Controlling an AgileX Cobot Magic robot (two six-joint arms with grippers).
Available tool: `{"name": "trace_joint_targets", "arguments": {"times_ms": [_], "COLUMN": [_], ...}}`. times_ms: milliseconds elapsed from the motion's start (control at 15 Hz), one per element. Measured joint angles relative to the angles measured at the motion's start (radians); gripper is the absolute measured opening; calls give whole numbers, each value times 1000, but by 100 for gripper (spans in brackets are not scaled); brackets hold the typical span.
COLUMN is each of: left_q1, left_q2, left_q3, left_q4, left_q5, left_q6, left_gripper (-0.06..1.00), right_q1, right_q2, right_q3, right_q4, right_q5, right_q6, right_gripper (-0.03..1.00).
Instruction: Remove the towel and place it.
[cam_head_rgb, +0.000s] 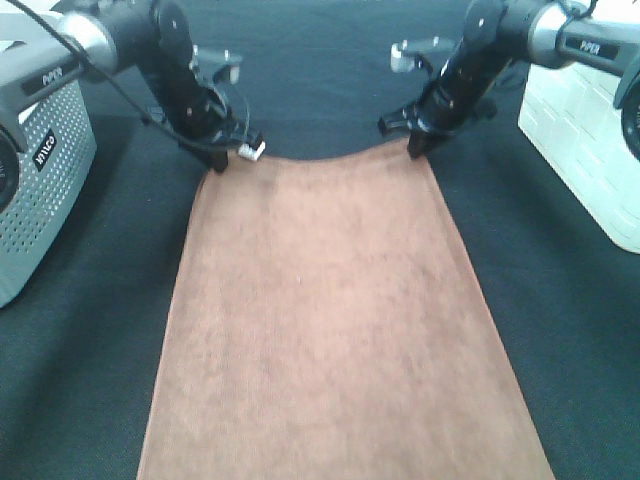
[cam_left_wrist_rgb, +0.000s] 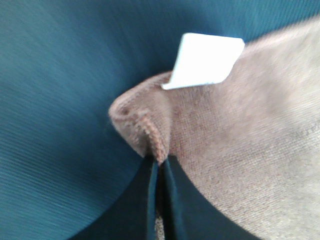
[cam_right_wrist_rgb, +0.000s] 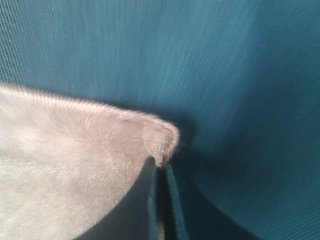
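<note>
The brown plush towel (cam_head_rgb: 330, 320) lies spread lengthwise over the dark table, running from the far middle to the near edge of the exterior view. My left gripper (cam_head_rgb: 215, 160) is shut on its far left corner, where a small white tag (cam_head_rgb: 251, 150) sticks out. The left wrist view shows the pinched corner (cam_left_wrist_rgb: 145, 130) and the tag (cam_left_wrist_rgb: 205, 60). My right gripper (cam_head_rgb: 418, 147) is shut on the far right corner, seen in the right wrist view (cam_right_wrist_rgb: 160, 140). The far edge sags between the two grippers.
A grey perforated box (cam_head_rgb: 35, 170) stands at the left edge. A white crate (cam_head_rgb: 585, 140) stands at the right edge. The dark cloth surface (cam_head_rgb: 560, 330) lies on both sides of the towel.
</note>
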Motion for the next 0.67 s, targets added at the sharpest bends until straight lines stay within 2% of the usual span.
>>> {"name": "trace_joint_targets", "arguments": {"times_ms": [200, 400, 667], "left_q1": [6, 9, 9], "left_q2": [0, 0, 0], "left_q3": [-60, -66, -66], "left_q4": [27, 45, 51], "left_q5": [-77, -253, -404], "left_q6": [3, 26, 33], "left_gripper": [1, 1, 1], "right_q1": [0, 0, 0], "right_q2": [-1, -1, -1], "right_q3": [-72, -107, -107], "right_q4": [-43, -78, -85], "right_q5": [-71, -138, -209], "right_q6": [12, 37, 57], "right_gripper": [0, 0, 0]}}
